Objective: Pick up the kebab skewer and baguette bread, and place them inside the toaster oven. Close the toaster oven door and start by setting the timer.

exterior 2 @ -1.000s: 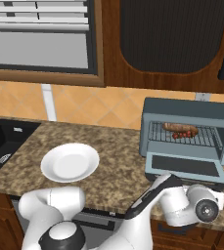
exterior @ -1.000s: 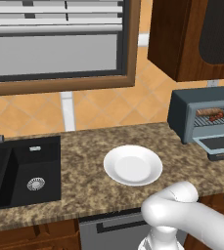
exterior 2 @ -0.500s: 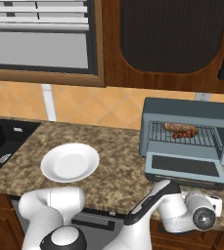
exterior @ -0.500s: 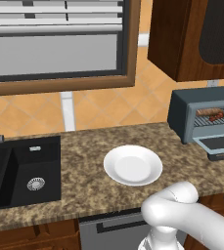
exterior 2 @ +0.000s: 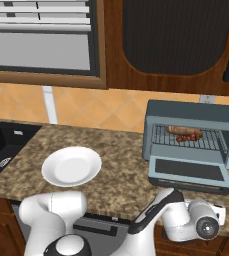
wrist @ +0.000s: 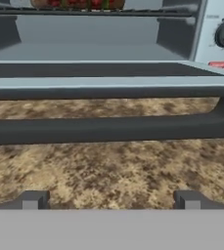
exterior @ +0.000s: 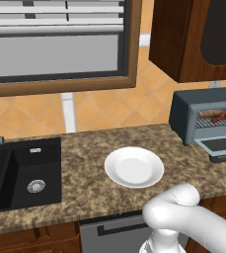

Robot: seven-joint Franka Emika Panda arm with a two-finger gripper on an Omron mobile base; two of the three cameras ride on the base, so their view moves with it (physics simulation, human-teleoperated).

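Hand view puts your tool (wrist: 108, 199), fingers spread wide and empty, low over the desk (wrist: 108, 171) just before the oven door's (wrist: 108, 83) bar handle (wrist: 108, 128), whose length runs crosswise ahead, bread and skewer already racked inside beyond it.

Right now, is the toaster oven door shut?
No: in the right base view the toaster oven door hangs dropped open, with the baguette bread and kebab skewer showing on the rack inside.
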